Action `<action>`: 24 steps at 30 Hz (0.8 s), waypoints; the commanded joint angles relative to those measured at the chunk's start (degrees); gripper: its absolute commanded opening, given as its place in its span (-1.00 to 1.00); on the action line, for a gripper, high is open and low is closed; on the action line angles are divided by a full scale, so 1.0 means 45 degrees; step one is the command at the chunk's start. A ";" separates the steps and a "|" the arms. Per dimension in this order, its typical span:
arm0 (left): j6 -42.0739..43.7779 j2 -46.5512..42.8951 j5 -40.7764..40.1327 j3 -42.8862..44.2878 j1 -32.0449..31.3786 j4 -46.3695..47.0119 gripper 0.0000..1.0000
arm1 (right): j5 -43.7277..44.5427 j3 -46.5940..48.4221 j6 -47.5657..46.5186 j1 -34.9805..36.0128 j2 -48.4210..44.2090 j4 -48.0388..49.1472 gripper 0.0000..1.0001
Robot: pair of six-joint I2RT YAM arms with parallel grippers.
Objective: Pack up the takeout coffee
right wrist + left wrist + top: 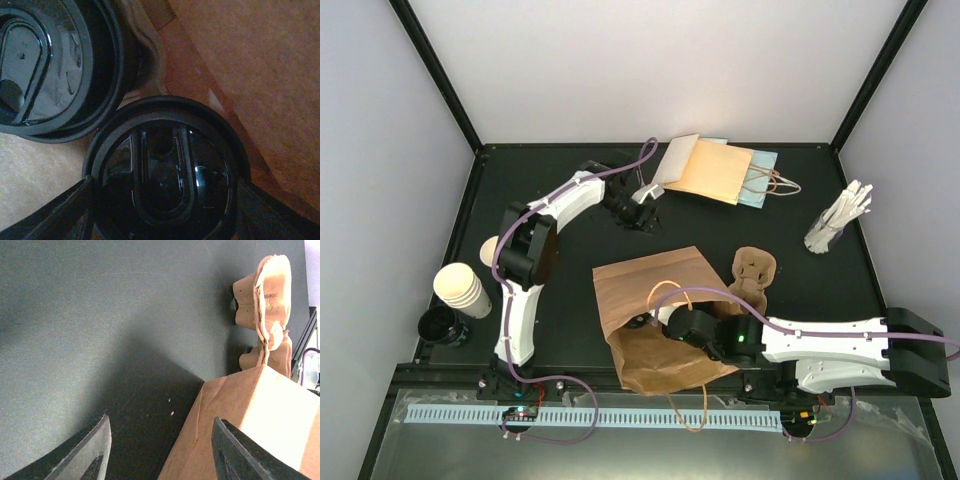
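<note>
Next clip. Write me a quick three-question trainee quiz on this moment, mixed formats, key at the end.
1. True or false: the left gripper is carrying a cup.
2. The right gripper is: A) folded back at its base; B) reaching inside the brown paper bag; C) raised in open air.
3. Fill in: the right wrist view shows ___ lidded cups.
Key: 1 false, its jaws are open and empty. 2 B. 3 two: the nearer cup, clasped between the fingers, and the farther cup.

Bright overhead view (wrist views dimmer, softer)
</note>
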 commanded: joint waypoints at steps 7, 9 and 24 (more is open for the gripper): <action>0.0401 0.0052 0.0430 -0.0083 -0.0174 -0.0016 0.10 | -0.0255 -0.0169 0.0744 -0.0097 0.0166 -0.0110 -0.17; 0.0401 0.0031 0.0455 -0.0072 -0.0223 -0.0030 0.10 | -0.0252 -0.0160 0.0802 -0.0109 0.0144 -0.0148 -0.17; 0.0505 0.0070 0.0498 -0.0092 -0.0355 -0.0153 0.03 | -0.0275 -0.0140 0.1108 -0.0165 0.0223 -0.0318 -0.17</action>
